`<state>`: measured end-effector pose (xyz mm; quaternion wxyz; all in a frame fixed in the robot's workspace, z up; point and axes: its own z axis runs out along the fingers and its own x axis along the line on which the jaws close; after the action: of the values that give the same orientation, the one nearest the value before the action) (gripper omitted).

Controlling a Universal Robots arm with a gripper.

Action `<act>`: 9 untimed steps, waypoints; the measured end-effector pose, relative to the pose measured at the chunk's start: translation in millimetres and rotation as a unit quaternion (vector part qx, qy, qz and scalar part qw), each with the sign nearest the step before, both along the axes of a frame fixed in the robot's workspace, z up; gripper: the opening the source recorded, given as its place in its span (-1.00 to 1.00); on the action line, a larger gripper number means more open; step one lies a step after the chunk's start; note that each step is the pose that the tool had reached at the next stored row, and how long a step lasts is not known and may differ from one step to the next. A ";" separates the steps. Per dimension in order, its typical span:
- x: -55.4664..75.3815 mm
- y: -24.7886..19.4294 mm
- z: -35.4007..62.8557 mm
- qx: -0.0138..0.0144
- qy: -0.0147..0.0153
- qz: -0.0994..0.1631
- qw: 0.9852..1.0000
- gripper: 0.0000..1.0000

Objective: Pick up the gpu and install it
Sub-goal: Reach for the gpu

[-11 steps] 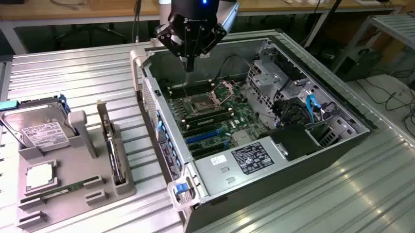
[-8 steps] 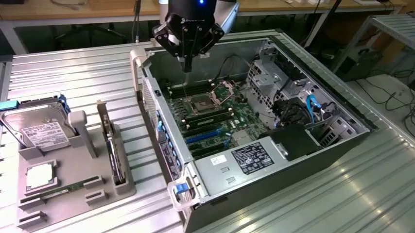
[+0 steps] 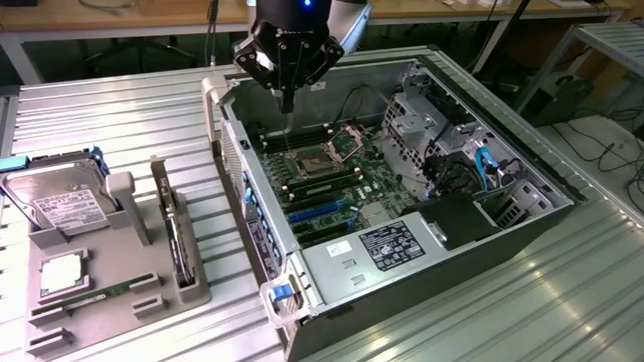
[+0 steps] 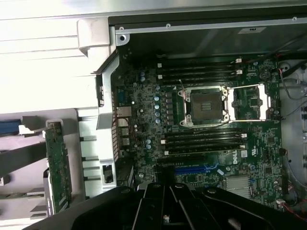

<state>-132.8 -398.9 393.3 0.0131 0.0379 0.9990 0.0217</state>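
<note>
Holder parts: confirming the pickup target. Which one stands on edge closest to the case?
The gpu, upright at the edge of the holder nearest the case; the hard drive, processor and RAM stick sit farther off.

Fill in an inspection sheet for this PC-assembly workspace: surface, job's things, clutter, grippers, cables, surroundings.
Surface: ribbed metal table, carrying a grey parts holder and an open computer case.
Job's things: gpu stands on edge in the holder, untouched; motherboard exposed.
Clutter: hard drive, processor chip, RAM stick in the holder.
Grippers: gripper shut, empty, hovering above the motherboard.
Cables: blue cables inside the case.
Surroundings: workbenches behind; floor cables at the exterior view's right.
</note>
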 end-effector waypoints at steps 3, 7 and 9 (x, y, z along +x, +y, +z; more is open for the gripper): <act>-2.4 0.1 0.0 0.000 0.000 0.000 1.000 -0.79; -5.2 0.0 0.0 0.000 0.000 0.000 1.000 -0.79; -9.1 0.0 0.0 0.000 0.000 0.000 1.000 -0.79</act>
<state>-141.9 -398.9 393.3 0.0130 0.0379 0.9990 0.0217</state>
